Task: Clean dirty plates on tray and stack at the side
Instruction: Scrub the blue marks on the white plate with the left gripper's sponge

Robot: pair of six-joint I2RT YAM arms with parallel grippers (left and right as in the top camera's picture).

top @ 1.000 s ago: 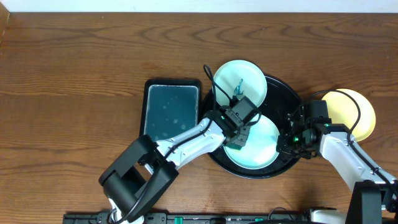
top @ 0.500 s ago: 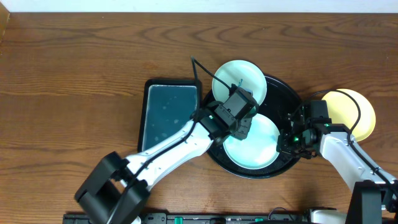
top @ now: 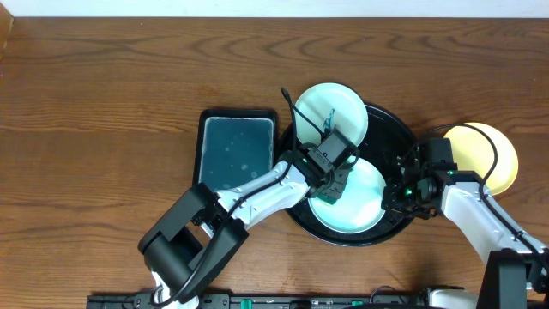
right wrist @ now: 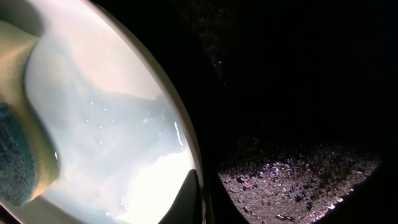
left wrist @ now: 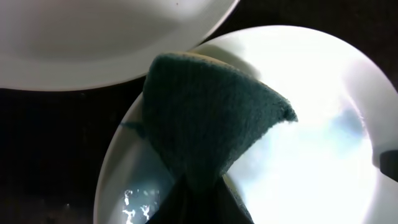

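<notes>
Plates in three colours sit on or near the tray on this brown table (top: 103, 94). The white plate (top: 360, 213) lies flat inside the big round black tray (top: 388, 137), on the side near the robot. The mint plate (top: 330, 107) is at the far left of the black tray. Part of it sticks out over the rim, and it has a small teal scribble (top: 329, 120) on it. The yellow plate (top: 504, 163) is on the table just beside the black tray, on the right.

The left claw (top: 331, 187) is pinching a sponge (left wrist: 205, 118) (the dark green rough side faces the wrist camera). It presses the sponge down on the white plate, close to the edge nearest the mint plate. The white plate looks wet and shiny, with a pale blue smear.

The right claw (top: 396, 197) is at the right edge of the white plate. One dark finger (right wrist: 189, 196) lies on the inside of the plate's rim. This claw is pressed together.

A small teal tray (top: 236, 150) sits on the table just left of the black tray.
</notes>
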